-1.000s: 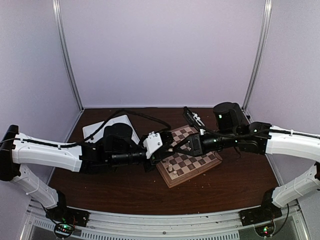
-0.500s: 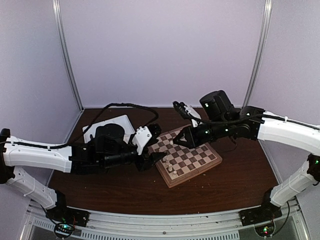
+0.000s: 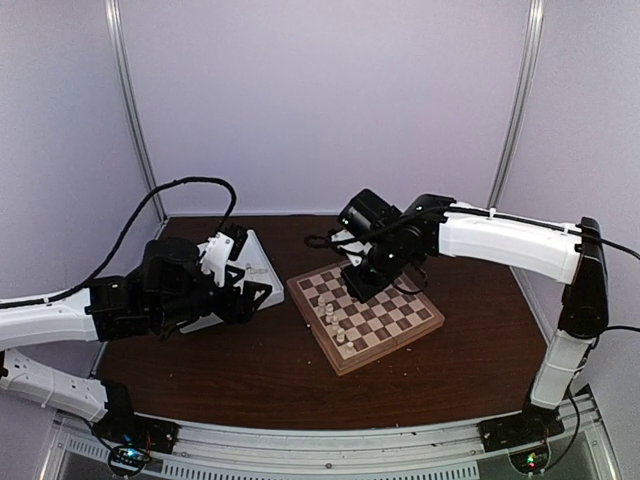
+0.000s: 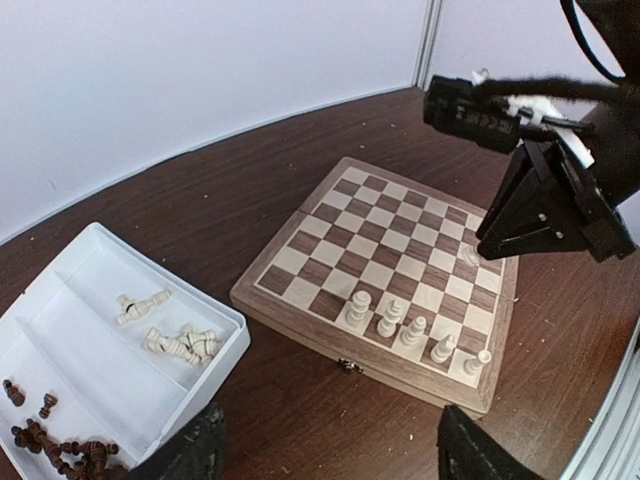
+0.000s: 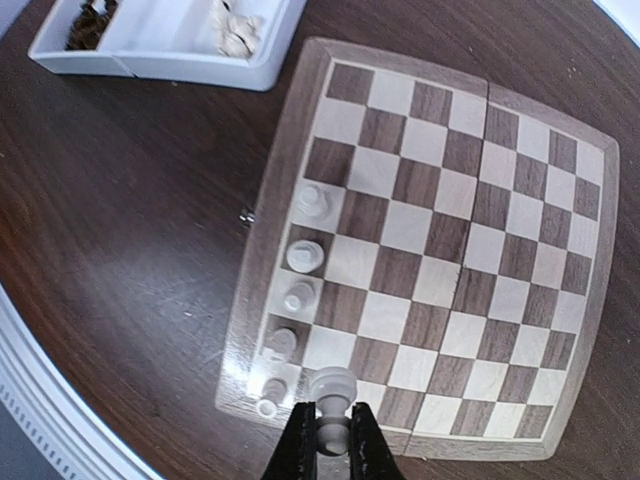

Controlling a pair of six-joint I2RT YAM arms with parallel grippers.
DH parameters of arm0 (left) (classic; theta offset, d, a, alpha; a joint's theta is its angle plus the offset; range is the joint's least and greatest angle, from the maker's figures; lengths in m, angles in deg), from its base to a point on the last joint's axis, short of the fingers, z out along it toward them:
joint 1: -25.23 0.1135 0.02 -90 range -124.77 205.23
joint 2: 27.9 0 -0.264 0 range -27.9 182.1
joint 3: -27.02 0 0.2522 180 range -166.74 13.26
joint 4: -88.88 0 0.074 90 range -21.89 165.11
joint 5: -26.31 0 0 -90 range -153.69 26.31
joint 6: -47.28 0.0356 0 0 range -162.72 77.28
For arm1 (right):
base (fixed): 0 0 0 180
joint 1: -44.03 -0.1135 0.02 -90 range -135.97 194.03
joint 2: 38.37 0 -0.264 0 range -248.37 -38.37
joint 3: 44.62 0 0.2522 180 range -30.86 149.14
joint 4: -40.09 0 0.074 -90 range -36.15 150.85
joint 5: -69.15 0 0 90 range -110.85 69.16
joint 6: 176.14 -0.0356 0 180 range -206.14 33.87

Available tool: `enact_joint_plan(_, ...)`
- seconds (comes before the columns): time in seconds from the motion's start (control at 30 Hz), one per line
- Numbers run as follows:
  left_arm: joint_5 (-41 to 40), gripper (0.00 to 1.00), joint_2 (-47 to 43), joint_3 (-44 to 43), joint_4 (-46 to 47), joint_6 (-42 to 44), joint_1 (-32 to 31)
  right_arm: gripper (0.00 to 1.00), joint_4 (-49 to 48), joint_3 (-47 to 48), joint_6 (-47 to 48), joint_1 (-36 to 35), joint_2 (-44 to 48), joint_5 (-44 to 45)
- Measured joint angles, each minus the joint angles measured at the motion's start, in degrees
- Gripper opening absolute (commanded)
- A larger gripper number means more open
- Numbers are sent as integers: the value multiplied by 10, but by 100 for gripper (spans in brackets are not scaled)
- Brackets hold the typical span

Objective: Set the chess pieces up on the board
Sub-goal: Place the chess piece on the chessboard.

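Soft, even light fills the space. The dark worktop (image 4: 300, 420) shines a little. Shadows are faint. The wrist pictures bend at their edges. The top picture looks slightly fuzzy.

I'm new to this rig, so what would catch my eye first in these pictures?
The right arm's fingers pinch a cream piece over the board. Five cream pieces stand in a row along one edge, while more lie in the white tray beside it.
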Motion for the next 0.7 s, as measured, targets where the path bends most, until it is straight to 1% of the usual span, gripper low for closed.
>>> enact_joint_plan(0.1,-15,82,-19,0,-36,-26,3,2,31,4,11,0,-19,24)
enact_joint_plan(0.13,-20,84,-22,0,-48,-35,3,2,37,4,13,0,-24,27)
enact_joint_plan(0.2,-28,93,-26,0,-69,-46,3,2,49,4,15,0,-32,35)
enact_joint_plan(0.27,-33,96,-27,-1,-90,-59,3,3,55,3,16,0,-40,36)
enact_joint_plan(0.47,-36,98,-27,-6,-131,-75,3,4,44,-38,14,1,-41,34)
enact_joint_plan(0.7,-35,98,-20,-14,-135,-78,3,5,32,-86,13,1,-41,2)
